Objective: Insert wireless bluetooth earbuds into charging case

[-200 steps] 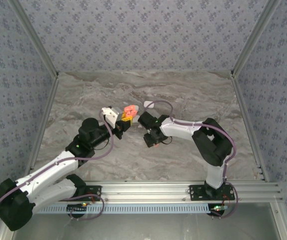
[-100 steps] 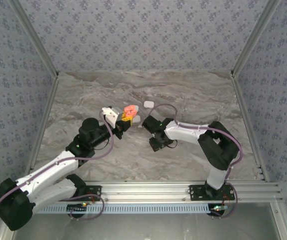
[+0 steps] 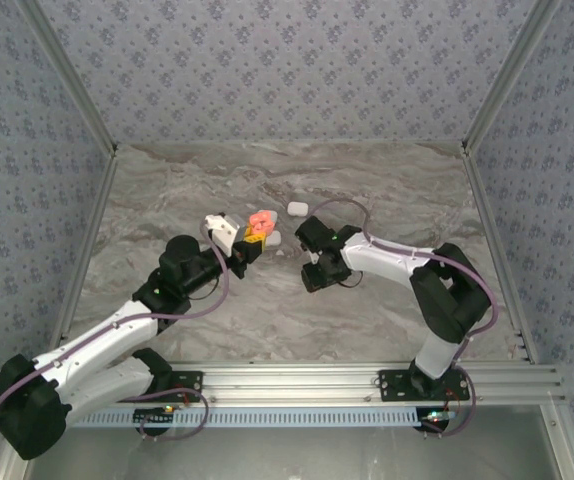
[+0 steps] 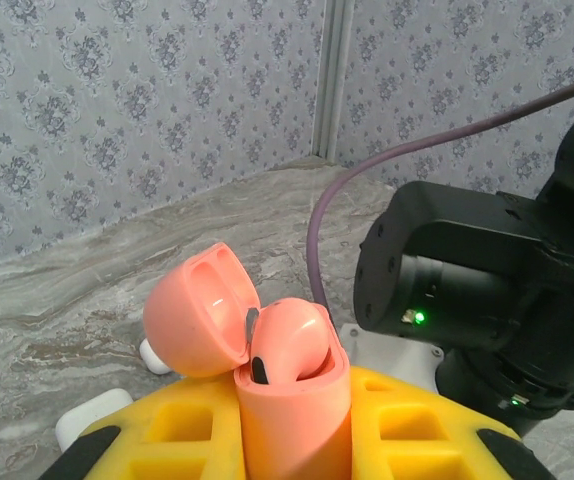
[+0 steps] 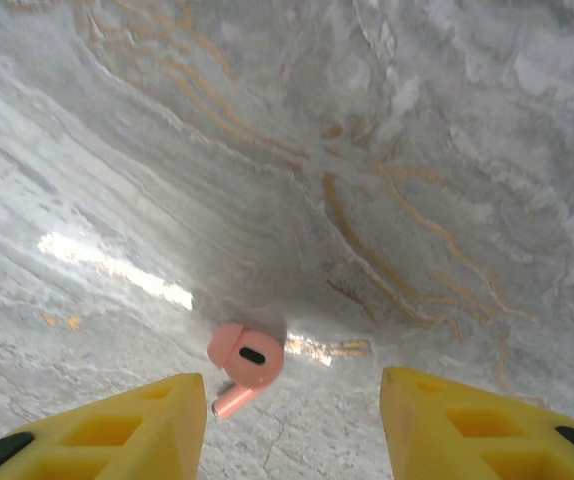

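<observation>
Marble-patterned tabletop (image 3: 387, 180) inside wallpapered walls (image 3: 287, 60); left gripper (image 4: 292, 430) pinches open pink case (image 4: 287, 365); right gripper (image 5: 292, 420) spread above pink earbud (image 5: 245, 365).

On the grey-veined marble bench (image 5: 387, 140) lies one orange-red earbud (image 5: 244, 366), stem pointing down-left. The right gripper (image 5: 292, 388) holds its yellow jaws apart above it, neither touching it.

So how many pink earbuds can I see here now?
2. One pink earbud sits in the open case that the left gripper holds; the other earbud lies on the table before the right gripper. Others may be hidden.
</observation>
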`<state>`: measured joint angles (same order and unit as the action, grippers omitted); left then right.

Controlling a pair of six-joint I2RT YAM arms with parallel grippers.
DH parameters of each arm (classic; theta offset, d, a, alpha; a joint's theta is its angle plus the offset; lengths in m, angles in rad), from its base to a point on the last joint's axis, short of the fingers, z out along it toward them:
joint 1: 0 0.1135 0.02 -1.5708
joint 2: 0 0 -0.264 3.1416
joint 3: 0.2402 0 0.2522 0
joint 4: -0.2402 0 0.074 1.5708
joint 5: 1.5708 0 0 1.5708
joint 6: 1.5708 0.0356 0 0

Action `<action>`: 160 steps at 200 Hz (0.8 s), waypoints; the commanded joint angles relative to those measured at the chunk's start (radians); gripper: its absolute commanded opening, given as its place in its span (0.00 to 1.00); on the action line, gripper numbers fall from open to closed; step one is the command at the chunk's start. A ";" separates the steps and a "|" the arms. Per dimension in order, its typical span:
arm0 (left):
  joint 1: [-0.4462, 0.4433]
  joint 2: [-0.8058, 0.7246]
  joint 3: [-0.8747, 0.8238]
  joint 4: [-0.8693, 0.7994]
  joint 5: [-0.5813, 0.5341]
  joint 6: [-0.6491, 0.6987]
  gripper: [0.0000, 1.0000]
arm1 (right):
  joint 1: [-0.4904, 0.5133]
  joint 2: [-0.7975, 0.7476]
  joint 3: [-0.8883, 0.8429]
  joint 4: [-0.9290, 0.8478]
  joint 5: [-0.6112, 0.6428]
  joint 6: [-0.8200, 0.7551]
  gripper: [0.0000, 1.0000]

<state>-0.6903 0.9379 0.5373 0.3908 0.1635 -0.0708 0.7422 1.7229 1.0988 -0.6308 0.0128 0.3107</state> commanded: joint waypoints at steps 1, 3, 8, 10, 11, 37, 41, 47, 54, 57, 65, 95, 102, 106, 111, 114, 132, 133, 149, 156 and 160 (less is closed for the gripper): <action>-0.007 -0.005 0.025 0.008 -0.004 0.017 0.00 | 0.002 0.046 0.041 -0.009 -0.046 0.017 0.49; -0.007 -0.005 0.024 0.008 -0.004 0.017 0.00 | 0.002 0.049 0.042 -0.009 -0.048 0.017 0.49; -0.006 -0.004 0.024 0.008 -0.004 0.016 0.00 | 0.003 0.055 0.043 -0.004 -0.053 0.016 0.49; -0.007 -0.005 0.024 0.008 -0.004 0.016 0.00 | 0.002 0.058 0.044 -0.004 -0.054 0.016 0.49; -0.008 -0.005 0.024 0.009 -0.003 0.017 0.00 | 0.002 0.060 0.043 -0.003 -0.055 0.016 0.48; -0.007 -0.005 0.020 0.006 -0.005 0.017 0.00 | 0.005 0.086 0.049 0.003 -0.064 0.017 0.46; -0.007 -0.005 0.020 0.006 -0.004 0.017 0.00 | 0.007 0.088 0.049 0.004 -0.063 0.016 0.45; -0.007 -0.005 0.021 0.006 -0.005 0.017 0.00 | 0.007 0.091 0.048 0.002 -0.065 0.019 0.45; -0.007 -0.004 0.020 0.007 -0.005 0.017 0.00 | 0.008 0.094 0.048 -0.001 -0.065 0.019 0.44; -0.007 -0.003 0.020 0.006 -0.006 0.016 0.00 | 0.009 0.096 0.047 -0.002 -0.065 0.019 0.43; -0.008 -0.002 0.020 0.007 -0.007 0.017 0.00 | 0.010 0.099 0.046 -0.004 -0.065 0.020 0.42; -0.007 0.000 0.020 0.007 -0.007 0.016 0.00 | 0.021 0.113 0.041 -0.008 -0.065 0.022 0.36; -0.007 0.000 0.019 0.008 -0.006 0.015 0.00 | 0.023 0.118 0.041 -0.008 -0.065 0.021 0.34; -0.006 0.000 0.020 0.009 -0.007 0.015 0.00 | 0.024 0.119 0.041 -0.008 -0.066 0.022 0.34; -0.007 0.000 0.019 0.008 -0.006 0.015 0.00 | 0.025 0.121 0.039 -0.009 -0.065 0.021 0.33; -0.007 0.000 0.020 0.008 -0.006 0.015 0.00 | 0.025 0.121 0.040 -0.010 -0.065 0.021 0.32; -0.007 0.000 0.019 0.005 -0.006 0.015 0.00 | 0.026 0.119 0.040 -0.014 -0.064 0.020 0.29; -0.007 0.000 0.018 0.005 -0.007 0.014 0.00 | 0.026 0.118 0.039 -0.014 -0.064 0.020 0.29; -0.007 -0.001 0.018 0.004 -0.006 0.014 0.00 | 0.026 0.101 0.035 -0.014 -0.051 0.016 0.27; -0.007 -0.001 0.018 0.005 -0.007 0.013 0.00 | 0.025 0.090 0.032 -0.011 -0.046 0.009 0.27; -0.008 0.000 0.018 0.005 -0.007 0.013 0.00 | 0.026 0.082 0.031 -0.010 -0.042 0.005 0.26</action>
<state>-0.6903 0.9379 0.5373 0.3843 0.1635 -0.0681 0.7532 1.8122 1.1248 -0.6239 -0.0216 0.3218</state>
